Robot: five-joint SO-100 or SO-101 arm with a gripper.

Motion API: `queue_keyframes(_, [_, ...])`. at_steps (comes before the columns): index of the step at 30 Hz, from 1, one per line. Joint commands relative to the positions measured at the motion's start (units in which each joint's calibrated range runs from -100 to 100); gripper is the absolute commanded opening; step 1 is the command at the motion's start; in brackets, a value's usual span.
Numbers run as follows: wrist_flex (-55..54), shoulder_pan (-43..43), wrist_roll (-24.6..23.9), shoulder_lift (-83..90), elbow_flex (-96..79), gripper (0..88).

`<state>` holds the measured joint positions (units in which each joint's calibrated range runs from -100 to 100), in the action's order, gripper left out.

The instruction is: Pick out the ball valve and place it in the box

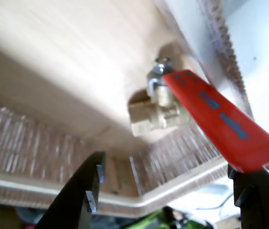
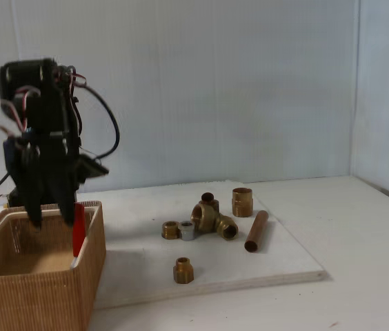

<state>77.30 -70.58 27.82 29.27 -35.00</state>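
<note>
1. The hand (image 1: 165,191) was half open and held nothing; in the wrist view its two dark fingers (image 1: 84,191) stood apart at the bottom edge, above the open box (image 1: 39,186).
2. The ball valve (image 1: 172,107) lay inside the box, its brass body on the pale floor near a corner. Its red lever (image 1: 220,119) rose toward the camera and seemed to lean over the wall near the right finger.
3. In the fixed view the hand (image 2: 48,219) hung just over the box (image 2: 43,289), and the red lever (image 2: 78,231) stood up at the right wall, reaching above the rim.
4. Risk, as I judge it: the lever tip was very close to the right finger. If the arm lifted or turned carelessly, the finger could catch the lever and drag the valve, or tip it back out over the wall.
5. A second risk: the valve looked propped and not flat, so it could slide or fall over by itself.
6. The wrist view was blurred, so I could not tell whether the finger touched the lever.
7. In the fixed view the box wall hid the valve body.
8. The loose fittings (image 2: 212,219) and the copper tube (image 2: 256,231) rested on the white board (image 2: 284,265) on the worktop (image 2: 367,289), well apart from the box.
</note>
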Motion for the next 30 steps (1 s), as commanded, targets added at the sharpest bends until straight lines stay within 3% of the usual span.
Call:
queue_keyframes(1, [6.5,1.3,0.2,4.6,6.6,28.0])
queue_keyframes(8, [13.1,4.8,0.3,14.6,8.6,27.7])
queue_keyframes(16, [14.8,15.1,-0.1,22.7,8.1,27.5])
queue_keyframes(26, [14.0,34.8,-0.3,23.2,8.0,27.5])
queue_keyframes(30, [10.3,42.8,-4.6,23.2,7.6,27.5])
